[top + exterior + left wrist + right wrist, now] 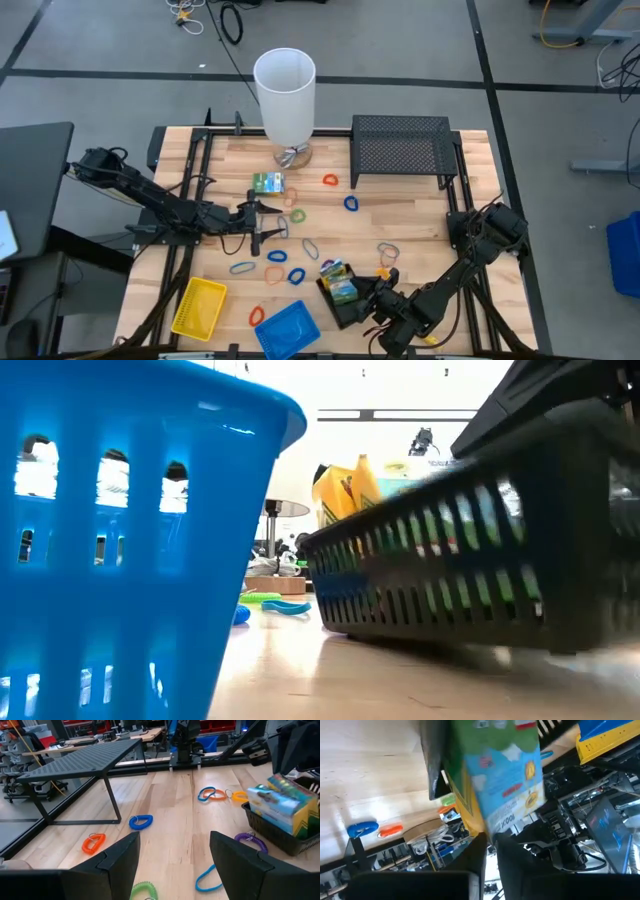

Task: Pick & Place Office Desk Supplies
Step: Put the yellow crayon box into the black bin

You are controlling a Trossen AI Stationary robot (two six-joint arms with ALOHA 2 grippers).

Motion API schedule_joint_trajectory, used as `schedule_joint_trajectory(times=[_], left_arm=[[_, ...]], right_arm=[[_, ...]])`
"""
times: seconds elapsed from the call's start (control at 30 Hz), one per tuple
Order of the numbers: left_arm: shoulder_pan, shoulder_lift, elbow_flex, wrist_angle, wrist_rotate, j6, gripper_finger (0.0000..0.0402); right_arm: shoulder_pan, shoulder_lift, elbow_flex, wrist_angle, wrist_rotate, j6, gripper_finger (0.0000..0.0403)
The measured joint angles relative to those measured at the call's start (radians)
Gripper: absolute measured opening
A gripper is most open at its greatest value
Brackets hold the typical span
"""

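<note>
The worktop (420, 215) is pale striped wood. On it sit a yellow tray (199, 307), a blue tray (286, 329) and a black tray (335, 306) holding green-yellow printed boxes (339, 281). Another green box (268, 183) lies by the white cylinder (285, 95). Loops (297, 275) are blue, orange, red, green and purple. The mesh rack (402, 146) is black.

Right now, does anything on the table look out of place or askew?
Yes. The black tray by the right gripper sits skewed to the table edge, printed boxes jumbled inside. Another green box lies alone by the white cylinder, and rubber-band loops lie scattered.
</note>
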Motion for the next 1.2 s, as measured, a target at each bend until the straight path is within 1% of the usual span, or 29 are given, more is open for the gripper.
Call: schedule_joint_trajectory(times=[0.3,0.43,0.57,0.67,0.73,0.8,0.93,0.97,1.1,1.2], left_arm=[[0.0,0.0,0.0,0.0,0.0,-0.002,0.0246],[0.0,0.0,0.0,0.0,0.0,-0.003,0.0246],[0.0,0.0,0.0,0.0,0.0,-0.002,0.0246],[0.0,0.0,0.0,0.0,0.0,-0.005,0.0246],[0.0,0.0,0.0,0.0,0.0,-0.008,0.0246],[0.0,0.0,0.0,0.0,0.0,-0.008,0.0246],[0.0,0.0,0.0,0.0,0.0,-0.008,0.0246],[0.0,0.0,0.0,0.0,0.0,-0.008,0.0246],[0.0,0.0,0.0,0.0,0.0,-0.012,0.0246],[0.0,0.0,0.0,0.0,0.001,-0.012,0.0246]], right_arm=[[0.011,0.0,0.0,0.03,0.013,0.082,0.0099],[0.014,0.0,0.0,0.144,0.092,0.128,0.0114],[0.013,-0.001,0.002,0.293,0.137,0.138,0.0118],[0.013,-0.002,0.002,0.387,0.142,0.169,0.0109],[0.013,-0.002,0.002,0.422,0.14,0.207,0.0096],[0.013,-0.002,0.002,0.428,0.125,0.26,0.0075],[0.014,-0.002,0.002,0.44,0.089,0.358,0.0015],[0.017,-0.002,0.002,0.449,0.084,0.372,0.0008],[0.023,-0.002,0.013,0.533,0.075,0.446,0.0005],[0.029,-0.018,0.037,0.534,0.007,0.616,0.0004]])
